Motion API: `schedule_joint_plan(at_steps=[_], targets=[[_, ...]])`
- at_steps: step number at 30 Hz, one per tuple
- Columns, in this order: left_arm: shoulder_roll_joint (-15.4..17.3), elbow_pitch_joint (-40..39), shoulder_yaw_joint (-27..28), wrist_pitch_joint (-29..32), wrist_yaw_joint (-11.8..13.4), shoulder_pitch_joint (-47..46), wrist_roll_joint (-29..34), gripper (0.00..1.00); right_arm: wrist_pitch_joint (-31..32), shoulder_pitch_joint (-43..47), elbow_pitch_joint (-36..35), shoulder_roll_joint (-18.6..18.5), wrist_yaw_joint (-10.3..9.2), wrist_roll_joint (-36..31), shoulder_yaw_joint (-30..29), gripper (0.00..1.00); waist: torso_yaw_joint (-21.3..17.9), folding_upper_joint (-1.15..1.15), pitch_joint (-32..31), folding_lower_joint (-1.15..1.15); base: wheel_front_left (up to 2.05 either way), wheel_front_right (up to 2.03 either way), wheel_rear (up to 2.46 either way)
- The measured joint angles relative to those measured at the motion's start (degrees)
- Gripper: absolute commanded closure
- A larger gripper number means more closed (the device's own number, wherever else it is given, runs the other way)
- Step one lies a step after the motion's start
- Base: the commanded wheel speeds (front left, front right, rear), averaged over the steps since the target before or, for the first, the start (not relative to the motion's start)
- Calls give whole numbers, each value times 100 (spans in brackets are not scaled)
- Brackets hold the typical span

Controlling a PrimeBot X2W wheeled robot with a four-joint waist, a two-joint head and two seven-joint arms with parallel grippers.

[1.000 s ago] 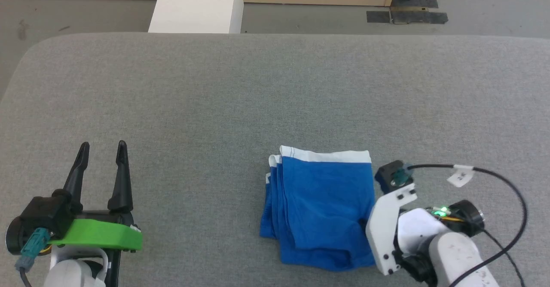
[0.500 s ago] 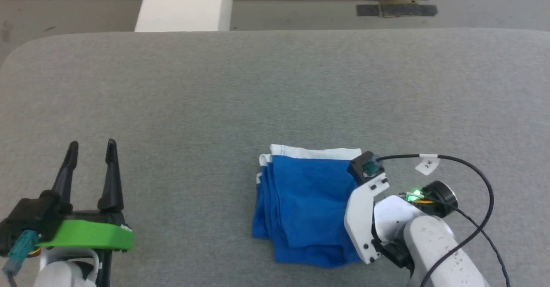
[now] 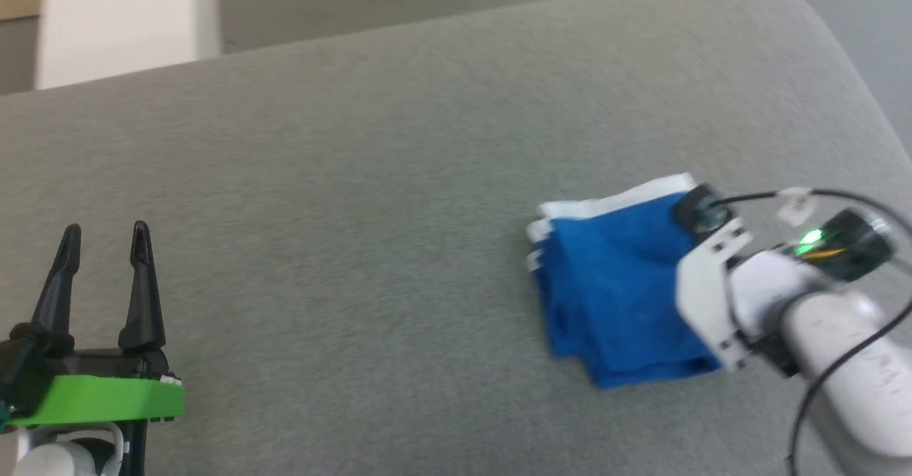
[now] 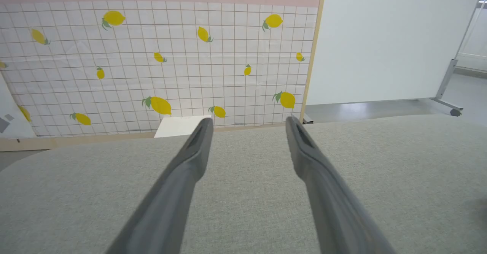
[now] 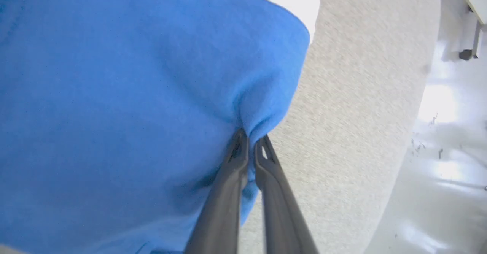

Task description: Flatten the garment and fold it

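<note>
Two grippers: the right gripper (image 5: pixel 251 138) pinches the folded blue garment (image 3: pixel 613 283) near the worktop's (image 3: pixel 356 177) right edge, a grip clear in its wrist view but hidden in head view; the left gripper (image 3: pixel 105 230) gapes empty at the front-left corner.

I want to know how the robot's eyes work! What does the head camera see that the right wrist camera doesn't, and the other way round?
Head view: the whole folded garment as one neat stack, and the left gripper, open, well apart from it on the left side. Right wrist view: a close look at the right gripper, pinched shut on the garment's edge so that the fabric puckers at the tips. Both: the blue garment lying on the grey table.
</note>
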Motion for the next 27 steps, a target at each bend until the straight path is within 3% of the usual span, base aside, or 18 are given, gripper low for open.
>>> schedule_joint_plan(at_steps=[4,10,22,23,24,27], targets=[[133,-169,-20,0,0,2,-60,0,-76,-132,25,-428,1,-27,-379,100,-279,0,261,0,0,0,0],[411,-352,26,0,0,-1,-214,0,-268,-147,71,-736,1,-390,-1224,100,-426,0,728,0,0,0,0],[722,-413,76,0,0,-15,-311,0,-589,66,-177,-316,2,-1605,-3218,98,-142,0,1340,1,0,0,0],[725,-409,78,0,0,-16,-313,0,-611,86,-193,-263,2,-1648,-3337,60,-113,0,1358,1,0,0,0],[727,-408,78,0,0,-18,-319,0,-660,112,-222,-220,1,-1722,-3441,0,-83,0,1378,1,0,0,0],[726,-388,76,0,0,-21,-319,0,-798,149,-235,-169,1,-1837,-3659,0,-21,0,1399,1,0,0,0]])
